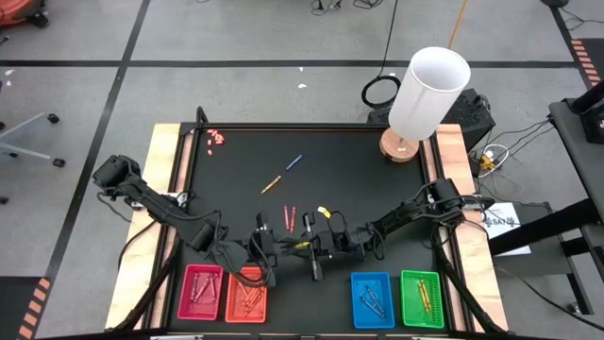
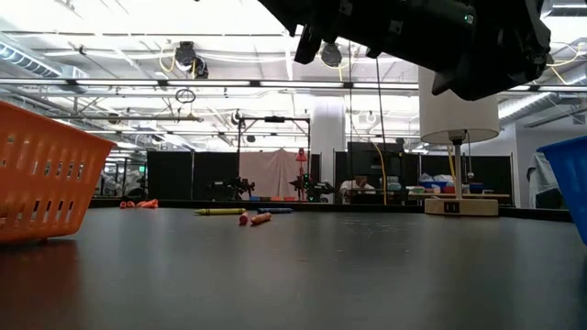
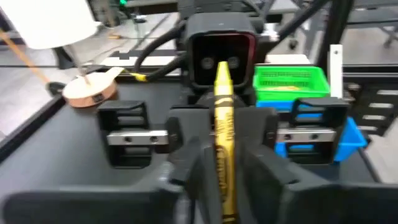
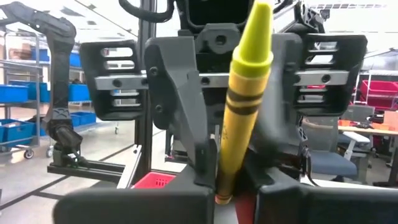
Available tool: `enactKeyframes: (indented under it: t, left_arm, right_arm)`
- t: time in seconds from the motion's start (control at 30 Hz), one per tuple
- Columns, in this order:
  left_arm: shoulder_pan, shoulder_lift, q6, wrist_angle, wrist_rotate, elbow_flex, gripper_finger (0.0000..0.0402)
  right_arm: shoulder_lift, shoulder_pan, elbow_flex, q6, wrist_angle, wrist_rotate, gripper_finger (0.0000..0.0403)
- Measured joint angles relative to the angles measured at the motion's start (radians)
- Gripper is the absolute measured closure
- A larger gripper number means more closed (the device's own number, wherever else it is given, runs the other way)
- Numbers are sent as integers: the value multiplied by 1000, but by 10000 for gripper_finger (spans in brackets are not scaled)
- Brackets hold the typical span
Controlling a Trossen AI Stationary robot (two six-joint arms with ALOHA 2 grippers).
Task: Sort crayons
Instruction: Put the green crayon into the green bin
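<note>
Between the two arms, low over the front-middle of the black table, a yellow crayon is being passed from one gripper to the other. The left gripper and the right gripper face each other nose to nose. Each wrist view shows the crayon standing between that arm's own fingers with the other gripper's fingers pressed in around it; both look closed on it, though which one carries the weight I cannot tell.

Along the near edge sit four trays: a red tray and an orange tray on the left, a blue tray and a green tray on the right. All four already hold a few crayons, so the sorting looks well under way. The green tray seems to hold yellow ones, which suggests the held crayon is bound there.

Farther out, loose crayons still wait on the table: two red crayons just beyond the grippers, then another yellow crayon and a blue crayon lying nearly end to end. Near the far left corner is a small cluster of pink-red bits. At the far right corner stands a lamp with a white shade.

How many crayons lie in each tray is hard to count, and the arms may hide others beneath them. From table height the grippers show only as dark shapes overhead.
</note>
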Motion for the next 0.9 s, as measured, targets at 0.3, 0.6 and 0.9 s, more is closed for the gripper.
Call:
enactKeyframes:
  t: [0.3, 0.6, 0.9]
  left_arm:
    - [-106, -90, -30, -113, -141, 0, 126]
    - [-260, -143, -179, -357, -328, -1, 110]
    - [-296, -143, -341, -482, -466, -1, 110]
  right_arm:
    - [-7, 5, 0, 6, -50, 5, 397]
    - [-115, 6, 0, -122, -370, 4, 397]
    - [-207, 7, 0, -398, -590, 7, 396]
